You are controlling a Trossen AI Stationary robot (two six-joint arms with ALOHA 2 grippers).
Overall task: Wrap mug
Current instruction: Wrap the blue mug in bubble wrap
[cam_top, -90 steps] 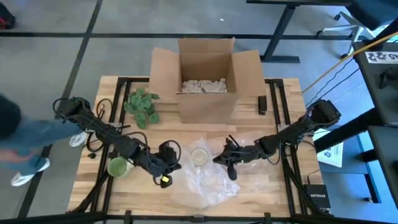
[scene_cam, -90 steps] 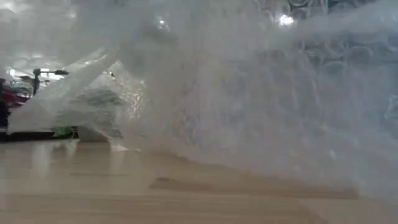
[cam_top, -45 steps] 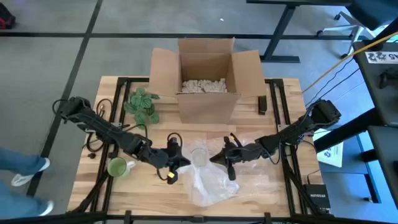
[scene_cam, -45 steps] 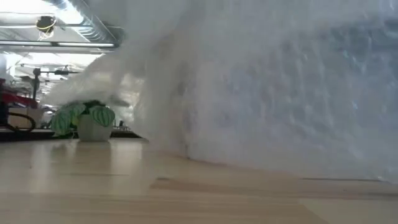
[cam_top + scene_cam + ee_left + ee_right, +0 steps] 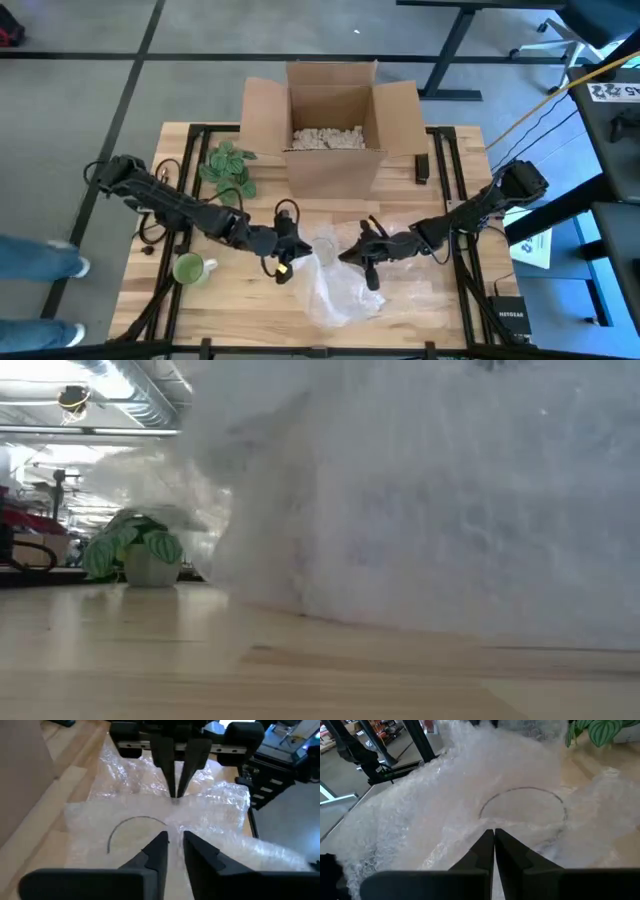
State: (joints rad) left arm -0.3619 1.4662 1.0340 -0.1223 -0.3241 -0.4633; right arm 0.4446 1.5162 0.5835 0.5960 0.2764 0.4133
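A clear mug (image 5: 322,250) stands on the table under a sheet of bubble wrap (image 5: 340,288). Its round rim (image 5: 520,789) shows through the wrap in both wrist views. My left gripper (image 5: 295,255) is just left of the mug and my right gripper (image 5: 345,252) just right of it. The two face each other, and each is shut on the wrap. A green mug (image 5: 188,268) stands bare on the table at the near left. In the low view the wrap (image 5: 430,510) fills only the upper right of the picture. My left gripper (image 5: 175,842) pinches the bubble wrap (image 5: 176,827) between its two fingers, coming level from the table's left. The held part is drawn up over the mug's left side, and the rest lies slack on the table. My right gripper (image 5: 494,834) pinches a bunched fold of the wrap (image 5: 495,824) at the mug's right side, coming level from the table's right. The wrap spreads from there over the rim.
An open cardboard box (image 5: 330,125) with white filler stands at the far middle. A potted plant (image 5: 228,168) is to its left. Black cables (image 5: 165,205) lie along the left arm. A small dark device (image 5: 422,167) lies at the far right. A person's legs (image 5: 40,260) show beyond the left edge.
My left gripper has moved toward the table's right, from beside the green mug to the clear mug, drawing the wrap's left part with it. The sheet has folded over the clear mug and gathered narrower. The low view now shows the plant. My right gripper has kept still.
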